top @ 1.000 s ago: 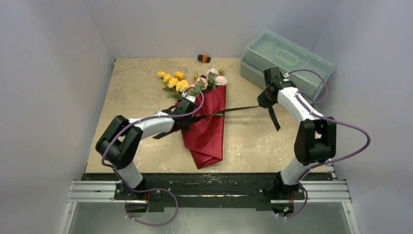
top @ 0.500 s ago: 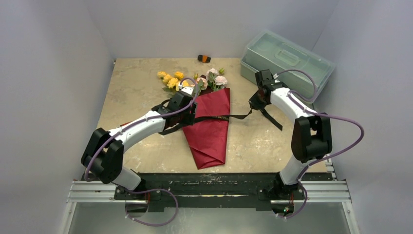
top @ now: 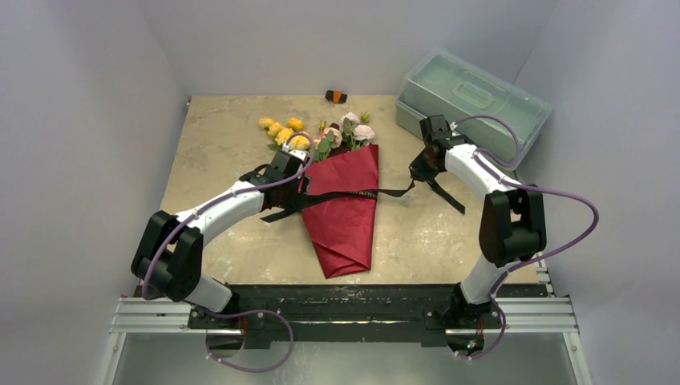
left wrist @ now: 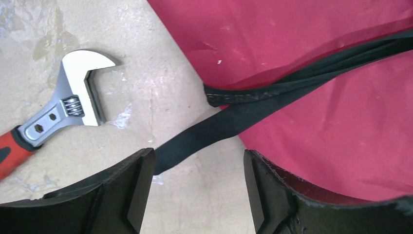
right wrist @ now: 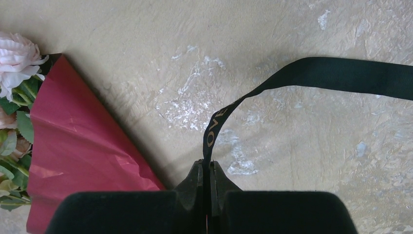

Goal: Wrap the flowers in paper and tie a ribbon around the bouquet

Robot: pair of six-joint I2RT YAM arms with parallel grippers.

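The bouquet lies mid-table: a dark red paper (top: pixel 345 216) cone with yellow and pink flowers (top: pixel 321 135) at its far end. A black ribbon (top: pixel 361 193) crosses the cone. My left gripper (top: pixel 298 183) hovers at the cone's left edge, open; in the left wrist view the gripper (left wrist: pixel 197 187) has a loose ribbon (left wrist: pixel 229 122) end lying between the fingers, touching neither, beside the paper (left wrist: pixel 321 97). My right gripper (top: pixel 417 170) is right of the cone. In the right wrist view it (right wrist: pixel 210 165) is shut on the ribbon (right wrist: pixel 336 75), near the paper (right wrist: pixel 83 146) and a pink flower (right wrist: pixel 14 58).
An adjustable wrench (left wrist: pixel 63 114) with a red handle lies on the table just left of the cone, under my left arm. A translucent green toolbox (top: pixel 469 96) stands at the back right. A small black and orange object (top: pixel 337 97) sits by the back wall.
My left gripper has opened, let go of the ribbon and drawn back to the left. The right gripper moved in toward the bouquet, and the ribbon went slack.
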